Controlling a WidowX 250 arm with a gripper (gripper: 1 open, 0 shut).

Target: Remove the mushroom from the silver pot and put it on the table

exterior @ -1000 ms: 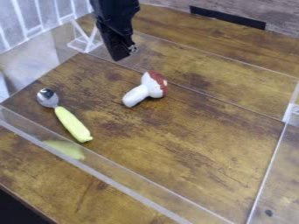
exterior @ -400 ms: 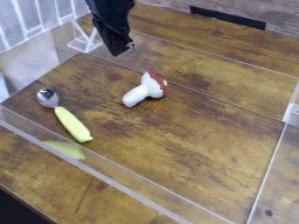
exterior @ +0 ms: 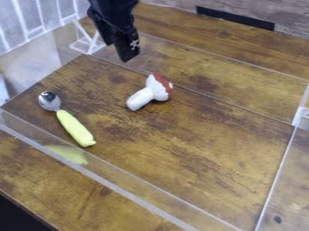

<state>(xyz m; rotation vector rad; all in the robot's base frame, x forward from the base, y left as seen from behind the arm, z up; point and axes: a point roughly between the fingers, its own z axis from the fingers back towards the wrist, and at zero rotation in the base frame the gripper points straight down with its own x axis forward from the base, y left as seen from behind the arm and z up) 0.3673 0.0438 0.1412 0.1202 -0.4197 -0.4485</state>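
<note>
The mushroom point(exterior: 150, 92), with a white stem and a red-brown cap, lies on its side on the brown wooden table point(exterior: 205, 135), near the middle. My gripper point(exterior: 126, 51) hangs dark above the table's far left, up and to the left of the mushroom and well apart from it. Nothing shows between its fingers, and its dark shape does not reveal whether the jaws stand apart. No silver pot shows in this view.
A spoon with a yellow handle lies at the left, with its round silver bowl point(exterior: 49, 99) at the far end. Clear plastic walls point(exterior: 133, 194) fence the tabletop at front and right. A white rack point(exterior: 82, 41) stands behind the gripper.
The gripper shifted a little up and to the left, then turned slightly. The mushroom and the spoon lie where they were.
</note>
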